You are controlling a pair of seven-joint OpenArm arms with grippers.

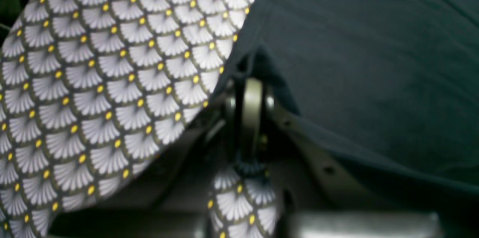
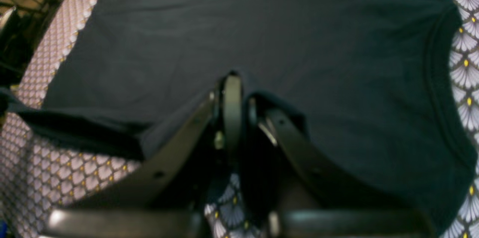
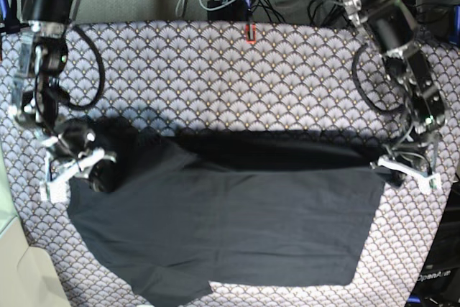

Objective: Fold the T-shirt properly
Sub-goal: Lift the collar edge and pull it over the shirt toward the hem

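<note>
1. The scallop-patterned cloth [image 3: 215,70] covers the whole work surface. It is bare along the far side and shows again round the near corners.
2. The T-shirt [image 3: 230,221] is spread across the near half of that cloth. Most of its body lies flat. Its far edge is raised off the surface and stretched in a taut line between the two arms, with a dark shadow beneath it. A sleeve [image 3: 169,285] lies flat at the near edge.
3. The step in hand looks like the first lengthwise fold, with the raised edge to be carried over the flat body towards the near hem.
4. The right gripper [image 2: 239,95] has its jaws closed tight on a pinch of the dark fabric. The collar band [image 2: 438,81] lies flat off to one side of it in the right wrist view.
5. The left gripper [image 1: 250,92] is likewise clamped on the shirt's edge at the opposite end, with patterned cloth showing below it.
6. The next move calls for both arms to travel together at one height, keeping the edge taut. Uneven travel would likely skew the fold or drag the flat part.
</note>
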